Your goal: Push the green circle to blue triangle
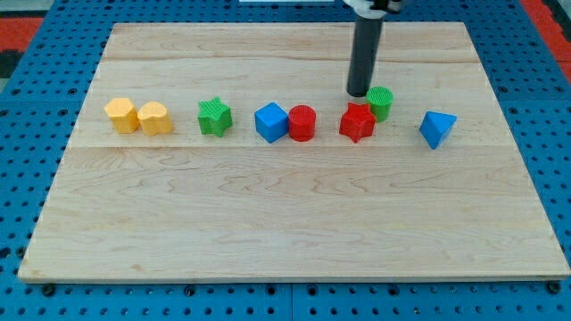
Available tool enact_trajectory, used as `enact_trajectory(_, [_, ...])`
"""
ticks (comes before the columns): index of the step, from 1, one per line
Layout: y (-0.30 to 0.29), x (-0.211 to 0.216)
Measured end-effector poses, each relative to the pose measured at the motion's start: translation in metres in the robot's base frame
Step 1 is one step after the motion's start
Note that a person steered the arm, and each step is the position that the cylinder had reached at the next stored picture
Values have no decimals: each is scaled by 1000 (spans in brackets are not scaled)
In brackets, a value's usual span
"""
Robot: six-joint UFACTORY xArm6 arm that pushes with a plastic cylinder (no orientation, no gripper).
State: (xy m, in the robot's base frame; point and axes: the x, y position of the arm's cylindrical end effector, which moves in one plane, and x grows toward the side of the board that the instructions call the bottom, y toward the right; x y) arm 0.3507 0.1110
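Note:
The green circle (381, 102) stands right of the board's middle, touching the upper right of a red star (357, 122). The blue triangle (437, 128) lies apart from it, lower and further to the view's right. My tip (359, 94) rests on the board just left of the green circle and just above the red star, close to both.
A row runs across the wooden board (285, 223): a yellow hexagon (120, 115), a yellow heart-like block (155, 118), a green star (214, 117), a blue cube (270, 122) touching a red cylinder (302, 123). A blue pegboard surrounds the board.

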Motion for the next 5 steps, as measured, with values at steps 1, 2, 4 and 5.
enact_trajectory(1, [42,11])
enact_trajectory(2, [43,21])
enact_trajectory(4, [44,23])
enact_trajectory(5, [42,31])
